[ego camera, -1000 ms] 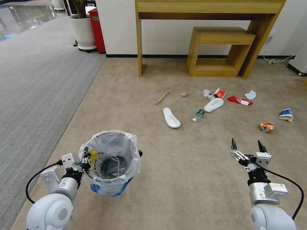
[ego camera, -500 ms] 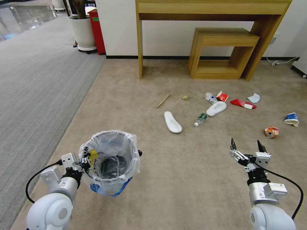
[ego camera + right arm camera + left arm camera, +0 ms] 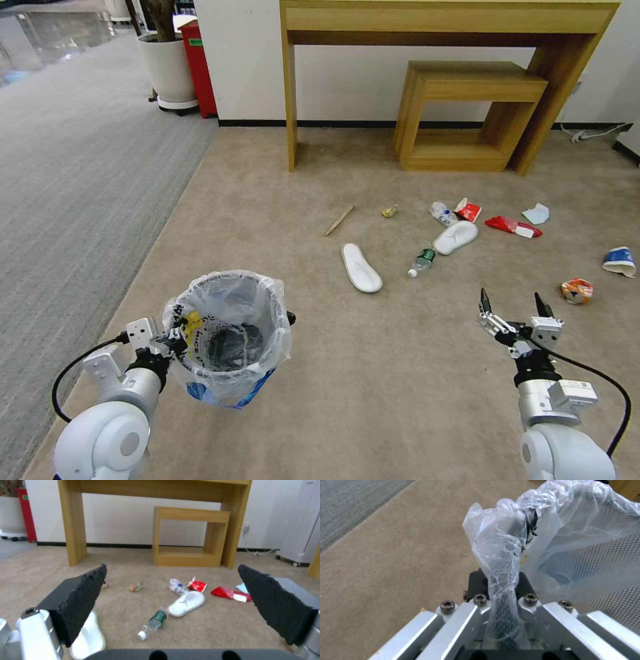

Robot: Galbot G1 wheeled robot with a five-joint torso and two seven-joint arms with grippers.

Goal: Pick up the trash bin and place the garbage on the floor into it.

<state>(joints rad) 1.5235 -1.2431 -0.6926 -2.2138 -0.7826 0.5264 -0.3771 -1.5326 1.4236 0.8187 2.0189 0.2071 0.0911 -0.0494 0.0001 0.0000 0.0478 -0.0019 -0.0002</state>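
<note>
Between left gripper [image 3: 175,337] fingers: mesh trash bin [image 3: 227,333], crinkly liner.

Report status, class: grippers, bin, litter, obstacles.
Left gripper shut on trash bin rim, bin carried. Right gripper open, empty. Garbage on carpet ahead. Path clear.

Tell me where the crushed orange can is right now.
In the head view, the crushed orange can lies on the beige carpet at far right, between the blue-white paper cup and the open right tool.

Wooden table [image 3: 440,20]; smaller wooden stand [image 3: 467,113]; white planter [image 3: 167,67]
</note>
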